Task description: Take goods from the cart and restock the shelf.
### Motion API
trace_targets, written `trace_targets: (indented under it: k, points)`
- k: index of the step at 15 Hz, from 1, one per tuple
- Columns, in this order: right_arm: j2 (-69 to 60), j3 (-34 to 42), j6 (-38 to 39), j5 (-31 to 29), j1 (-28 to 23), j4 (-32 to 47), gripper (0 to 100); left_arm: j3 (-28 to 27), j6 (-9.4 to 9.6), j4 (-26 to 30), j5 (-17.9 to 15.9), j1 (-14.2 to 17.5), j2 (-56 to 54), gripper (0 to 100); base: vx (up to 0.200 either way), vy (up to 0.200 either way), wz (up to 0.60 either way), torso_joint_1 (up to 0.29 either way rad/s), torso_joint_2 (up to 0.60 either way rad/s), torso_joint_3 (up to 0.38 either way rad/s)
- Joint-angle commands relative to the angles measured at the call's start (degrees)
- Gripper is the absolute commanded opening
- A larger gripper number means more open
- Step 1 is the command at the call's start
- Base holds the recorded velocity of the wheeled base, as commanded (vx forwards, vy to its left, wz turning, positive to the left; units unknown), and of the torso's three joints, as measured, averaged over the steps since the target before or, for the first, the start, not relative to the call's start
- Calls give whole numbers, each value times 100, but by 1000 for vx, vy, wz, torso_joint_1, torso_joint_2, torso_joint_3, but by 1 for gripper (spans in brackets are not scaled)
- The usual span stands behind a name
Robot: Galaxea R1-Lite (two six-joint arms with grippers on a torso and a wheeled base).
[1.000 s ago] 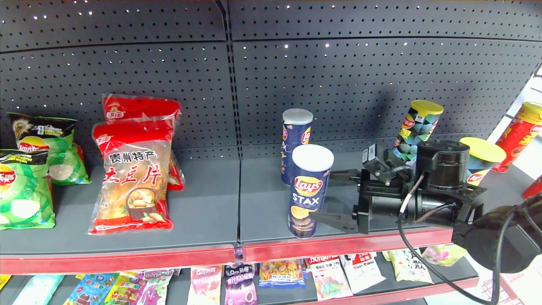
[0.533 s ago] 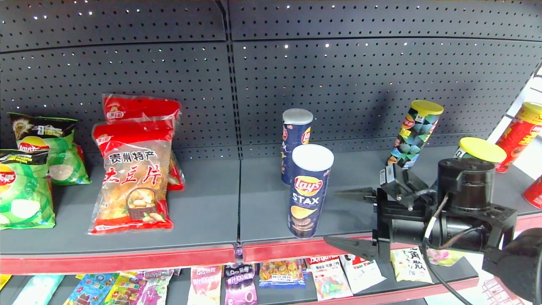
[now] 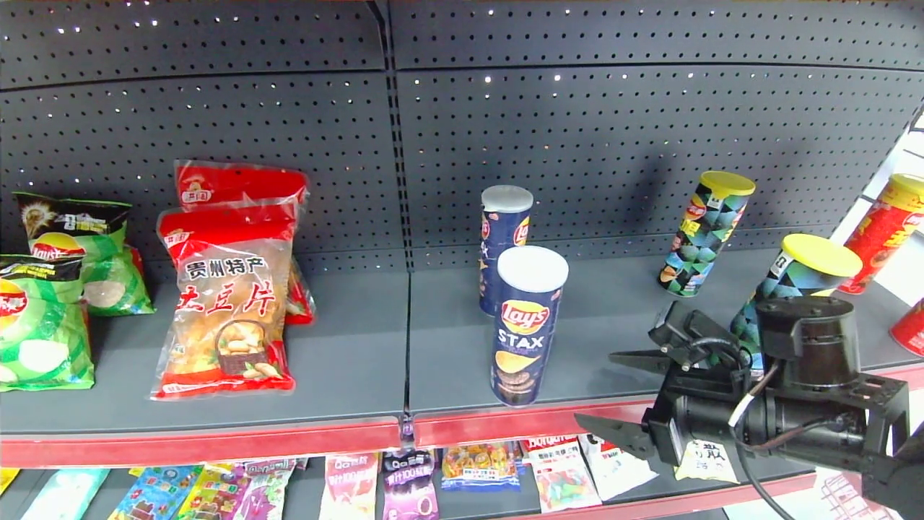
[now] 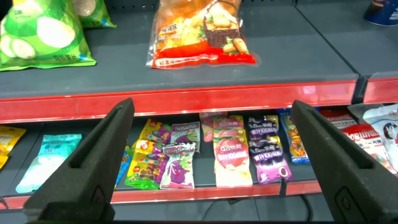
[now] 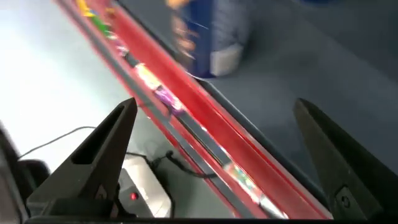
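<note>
Two blue cans stand upright on the shelf (image 3: 346, 361): the front can (image 3: 529, 325) near the red lip (image 3: 216, 440), the rear can (image 3: 505, 238) right behind it, labels out, likely faced for sale. Right gripper (image 3: 598, 388) sits just beside the front can, off the shelf edge, not touching it; its fingers (image 3: 639, 359) are spread wide and empty, so I judge that can placed. Left gripper (image 4: 212, 109) hangs before the lip, fingers apart, empty, probably parked clear. Red bag (image 3: 227, 318) lies well left.
</note>
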Motion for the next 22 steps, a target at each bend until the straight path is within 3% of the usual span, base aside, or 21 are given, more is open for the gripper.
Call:
trace_targets:
  k: [1,11,22]
  points:
    - [94,-7,5,-183,30,5,100,0,2,0,-2,1,7,100,0,0,0,0,0,0]
    - [885,-570,181,-824,285,-22,100,0,2,0,-2,1,7,100,0,0,0,0,0,0]
    - [1307,-1036,225,-860,364,-39,100,0,2,0,-2,1,7,100,0,0,0,0,0,0]
